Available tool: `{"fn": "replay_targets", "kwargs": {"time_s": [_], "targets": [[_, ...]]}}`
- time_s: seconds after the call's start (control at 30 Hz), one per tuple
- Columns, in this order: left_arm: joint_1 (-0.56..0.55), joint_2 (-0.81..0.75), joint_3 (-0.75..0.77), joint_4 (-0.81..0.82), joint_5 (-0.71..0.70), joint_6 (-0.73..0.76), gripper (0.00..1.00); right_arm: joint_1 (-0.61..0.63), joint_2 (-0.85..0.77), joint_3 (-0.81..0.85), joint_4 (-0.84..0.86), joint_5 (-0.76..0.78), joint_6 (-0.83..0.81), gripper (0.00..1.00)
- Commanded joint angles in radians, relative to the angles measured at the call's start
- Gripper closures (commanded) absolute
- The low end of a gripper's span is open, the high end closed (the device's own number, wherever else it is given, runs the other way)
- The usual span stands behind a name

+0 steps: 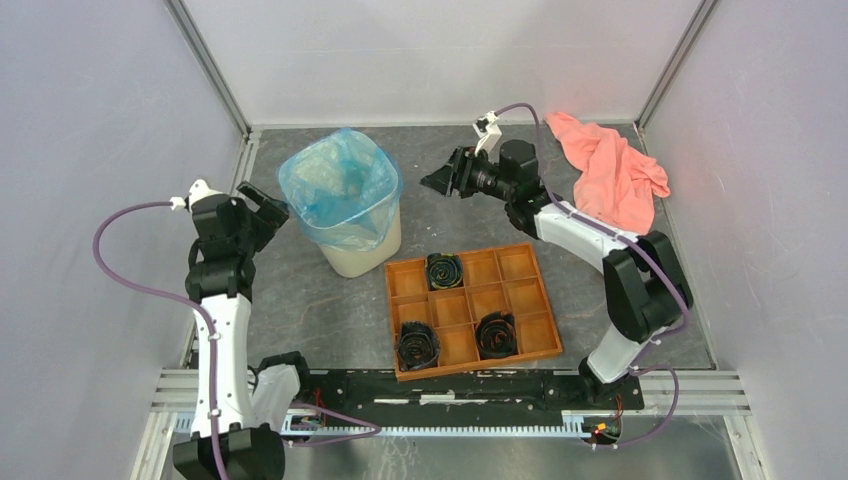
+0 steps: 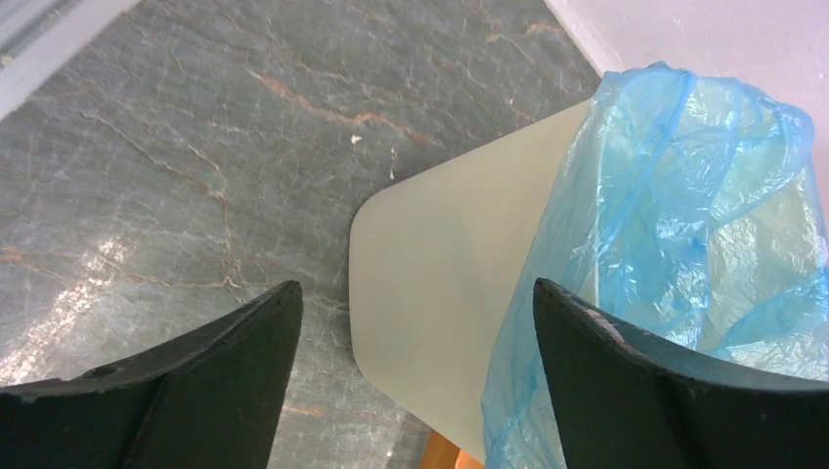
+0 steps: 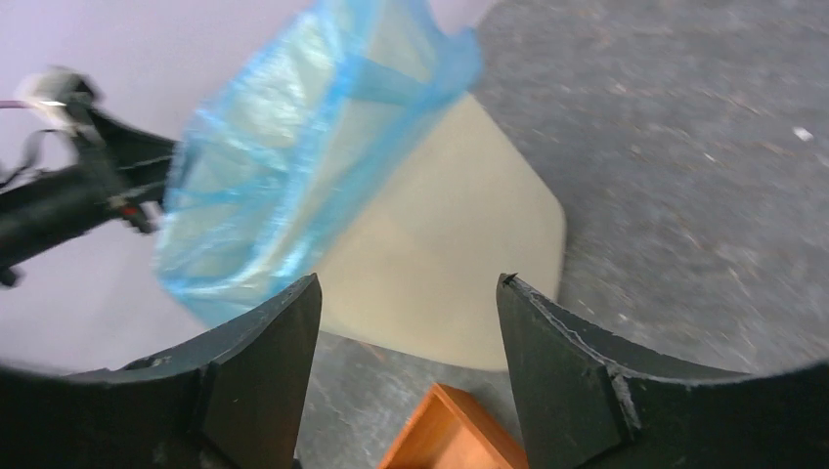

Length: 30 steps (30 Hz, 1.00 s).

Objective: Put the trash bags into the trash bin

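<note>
Left gripper (image 2: 415, 288) and right gripper (image 3: 409, 280) stand wide, empty; trash bag (image 1: 340, 185) ahead drapes trash bin (image 1: 365, 255) loosely; a snagged fold could topple it.

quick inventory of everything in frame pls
translucent light-blue plastic bag: 1, light blue, in the bin, edge draped over its rim
cream-beige plastic bin: 1, cream, rear of table, left of centre
flat orange compartment tray: 1, orange, centre, near side
black coiled rolls: 3, black, in tray compartments, one at the back, two at the front
salmon-pink cloth: 1, pink, rear right corner
grey marbled table: 1, grey, under everything
left fingers: 2, black, open, left of bin
right fingers: 2, black, open, right of bin
</note>
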Motion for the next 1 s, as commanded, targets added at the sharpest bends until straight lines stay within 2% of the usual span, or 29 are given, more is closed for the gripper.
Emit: {"fn": "replay_targets", "kwargs": {"time_s": [0.0,0.13,0.23,0.3,0.37,0.43,0.53,0.73,0.97], "targets": [[0.061,0.022,0.044,-0.015,0.208,-0.097,0.16,-0.008,-0.053,-0.018,0.214,-0.111,0.118,0.24],[0.084,-0.03,0.016,0.0,0.247,-0.188,0.22,-0.004,-0.01,-0.038,0.418,-0.137,0.32,0.24],[0.097,-0.077,-0.02,0.006,0.256,-0.271,0.29,0.005,0.038,-0.058,0.599,-0.145,0.45,0.33],[0.105,-0.102,-0.065,0.039,0.297,-0.344,0.4,0.015,0.068,-0.045,0.63,-0.154,0.484,0.4],[0.105,-0.138,-0.128,0.083,0.333,-0.428,0.44,0.032,0.084,-0.038,0.636,-0.16,0.483,0.43],[0.107,-0.17,-0.2,0.13,0.359,-0.511,0.42,0.049,0.088,-0.042,0.609,-0.156,0.46,0.42],[0.106,-0.186,-0.276,0.193,0.407,-0.548,0.38,0.074,0.091,-0.056,0.578,-0.155,0.431,0.4],[0.106,-0.22,-0.342,0.225,0.443,-0.528,0.36,0.116,0.065,-0.132,0.557,-0.117,0.382,0.44],[0.106,-0.215,-0.381,0.328,0.552,-0.495,0.4,0.132,0.05,-0.163,0.527,-0.082,0.333,0.5]]}}
